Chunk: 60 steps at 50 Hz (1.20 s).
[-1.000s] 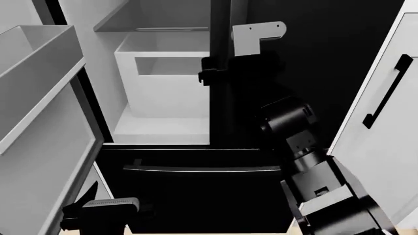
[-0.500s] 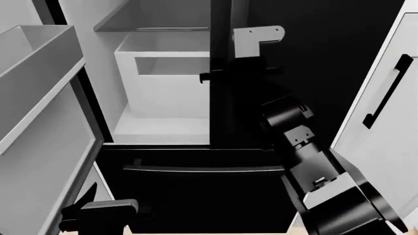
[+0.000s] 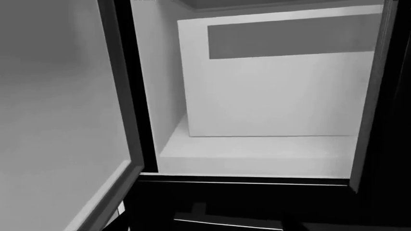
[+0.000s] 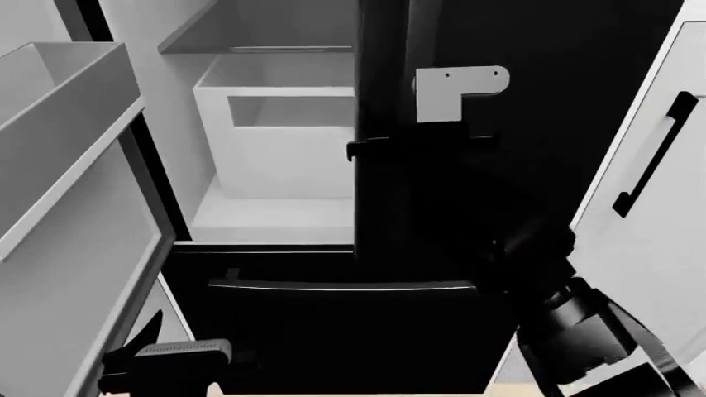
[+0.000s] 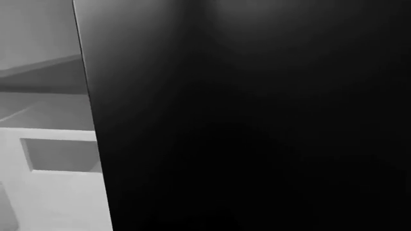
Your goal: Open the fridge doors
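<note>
We see the left fridge door (image 4: 66, 190) swung open, the right fridge door (image 4: 530, 99) slightly open; our right gripper (image 4: 381, 150) sits mid-frame at its handle (jaws unreadable, black on black).

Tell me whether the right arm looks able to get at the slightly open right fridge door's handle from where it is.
Probably yes. The right gripper already sits at the right fridge door, by its inner edge, with nothing between them; whether it grips the handle is lost in black on black.

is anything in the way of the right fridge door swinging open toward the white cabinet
Nothing visible blocks it. The right fridge door looks slightly open, with the right gripper at its inner edge. The white cabinet door stands beside its hinge side, so it may limit the swing. The left fridge door is already open.
</note>
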Motion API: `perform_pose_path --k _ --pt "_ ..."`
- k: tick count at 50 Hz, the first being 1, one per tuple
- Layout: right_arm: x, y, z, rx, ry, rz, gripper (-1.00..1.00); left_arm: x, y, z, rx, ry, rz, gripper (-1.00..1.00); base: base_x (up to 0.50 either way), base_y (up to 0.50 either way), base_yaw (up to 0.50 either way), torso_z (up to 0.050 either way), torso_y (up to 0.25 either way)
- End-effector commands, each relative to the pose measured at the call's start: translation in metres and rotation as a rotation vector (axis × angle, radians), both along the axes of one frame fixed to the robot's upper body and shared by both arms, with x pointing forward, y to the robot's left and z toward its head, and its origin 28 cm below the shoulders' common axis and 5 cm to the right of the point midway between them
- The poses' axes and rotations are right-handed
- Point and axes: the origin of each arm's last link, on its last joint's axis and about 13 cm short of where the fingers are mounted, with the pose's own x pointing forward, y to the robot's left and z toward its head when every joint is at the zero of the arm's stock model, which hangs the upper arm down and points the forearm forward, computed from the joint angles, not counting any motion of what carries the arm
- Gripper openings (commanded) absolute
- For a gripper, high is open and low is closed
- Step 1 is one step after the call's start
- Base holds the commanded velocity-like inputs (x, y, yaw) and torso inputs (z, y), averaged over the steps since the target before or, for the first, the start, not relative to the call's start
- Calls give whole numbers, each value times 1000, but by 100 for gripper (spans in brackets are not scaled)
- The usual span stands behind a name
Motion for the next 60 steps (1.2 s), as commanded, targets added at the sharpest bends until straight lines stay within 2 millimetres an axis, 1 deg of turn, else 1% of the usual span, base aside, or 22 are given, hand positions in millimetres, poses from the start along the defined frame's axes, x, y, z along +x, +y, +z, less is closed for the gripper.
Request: perform_pose_path --k 1,3,5,9,14,18,27,34,39,45,52,53,56,60 --pt "-41 -8 5 -63 -73 -6 -100 -2 1 -1 -2 -2 -3 100 0 0 0 0 0" --pt "-47 -10 4 -79 -75 -13 -100 -3 2 -1 -2 -3 -1 100 0 0 0 0 5" --pt "-59 -12 3 -81 -83 -8 -100 -1 1 0 -3 -4 0 100 0 0 0 0 0" --pt "-72 -17 1 -90 -86 -10 -100 -1 0 0 -3 -5 -2 100 -3 0 0 0 3" --pt "-80 -23 2 -83 -90 -20 -100 -1 0 -1 -4 -3 -4 100 -2 0 0 0 4" --pt "-89 -31 3 -115 -93 -45 -100 -3 2 -1 -4 -5 -4 100 0 0 0 0 3" --pt "-104 -39 -3 -96 -102 -51 -100 -2 1 -2 -3 -4 -5 100 -1 0 0 0 4" --pt "-121 -45 -10 -79 -90 -83 -100 -2 0 -2 -3 -4 -5 100 -2 0 1 0 3" --pt "-134 -52 -6 -60 -101 -135 -100 -2 0 -1 -3 -5 -7 100 0 0 0 0 4" --pt "-141 -60 -8 -61 -98 -176 -100 -3 1 -1 -3 -6 -9 100 -2 0 0 0 2" --pt "-141 -64 -2 -58 -112 -199 -100 -1 0 -1 -2 -6 -9 100 -2 0 0 0 3" --pt "-141 -65 -2 -58 -110 -201 100 -1 -1 -1 -2 -6 -10 100 0 0 0 0 0" --pt "-139 -68 -7 -70 -94 -225 100 1 -2 -1 -2 -6 -10 100 0 0 0 0 0" --pt "-143 -70 -7 -66 -89 -251 100 2 -3 0 -3 -6 -10 100 0 0 0 0 0"
